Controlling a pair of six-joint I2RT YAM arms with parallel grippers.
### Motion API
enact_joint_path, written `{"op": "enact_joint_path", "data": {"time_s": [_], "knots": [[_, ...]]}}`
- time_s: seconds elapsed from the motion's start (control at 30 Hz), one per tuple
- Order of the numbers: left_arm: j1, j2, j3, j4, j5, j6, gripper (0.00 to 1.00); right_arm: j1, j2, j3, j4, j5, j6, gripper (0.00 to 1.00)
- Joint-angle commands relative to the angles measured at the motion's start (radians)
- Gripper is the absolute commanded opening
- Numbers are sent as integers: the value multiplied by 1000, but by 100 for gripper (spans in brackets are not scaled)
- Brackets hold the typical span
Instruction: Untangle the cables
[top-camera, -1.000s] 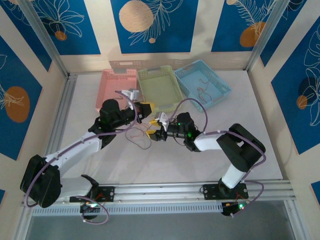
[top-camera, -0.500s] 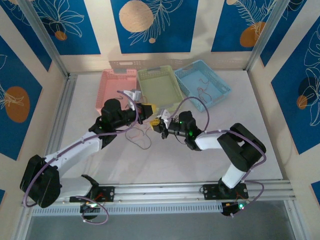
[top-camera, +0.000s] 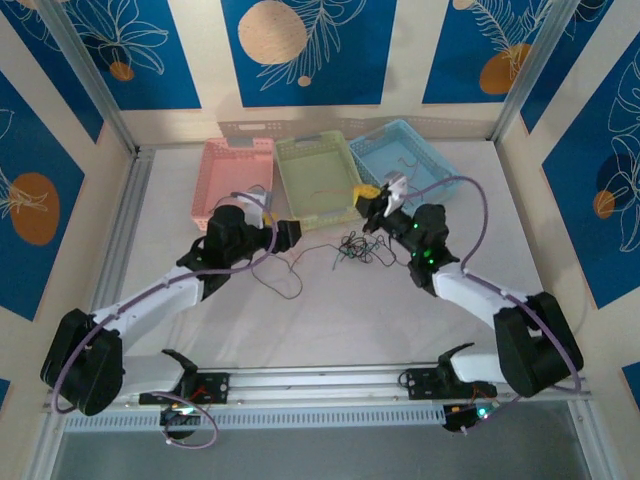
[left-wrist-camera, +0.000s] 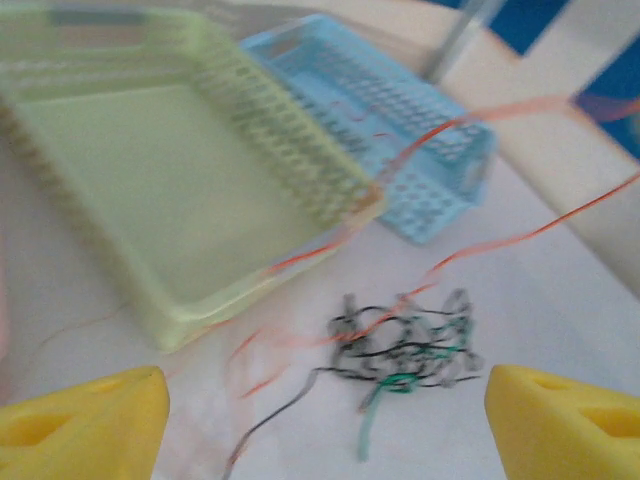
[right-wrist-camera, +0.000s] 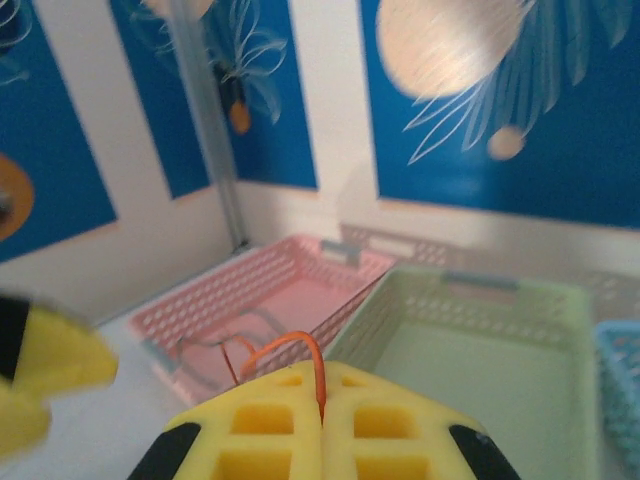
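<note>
The left arm (top-camera: 150, 295) angles inward, forearm low, its pincer (left-wrist-camera: 325, 415) spread wide. The right arm (top-camera: 470, 290) stretches far forward, wrist raised, its pincer (right-wrist-camera: 322, 420) pressed shut on a thin orange cable (right-wrist-camera: 319, 375).
</note>
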Motion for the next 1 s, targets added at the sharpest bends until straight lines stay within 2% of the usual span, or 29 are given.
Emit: {"op": "enact_joint_path", "data": {"time_s": [0.0,0.2,0.53,0.77,0.97], "knots": [[28,19,-87,86,-113,-6,83,-68,-34,122,-156,71,89,0],[31,29,-176,164,-151,6,83,-168,21,390,-316,90,141,0],[30,45,-187,173,-132,7,82,-293,276,804,-539,115,201,0],[31,38,-199,181,-142,5,81,-331,434,847,-543,145,171,0],[31,37,-199,182,-139,6,80,-329,490,783,-568,222,167,0]]}}
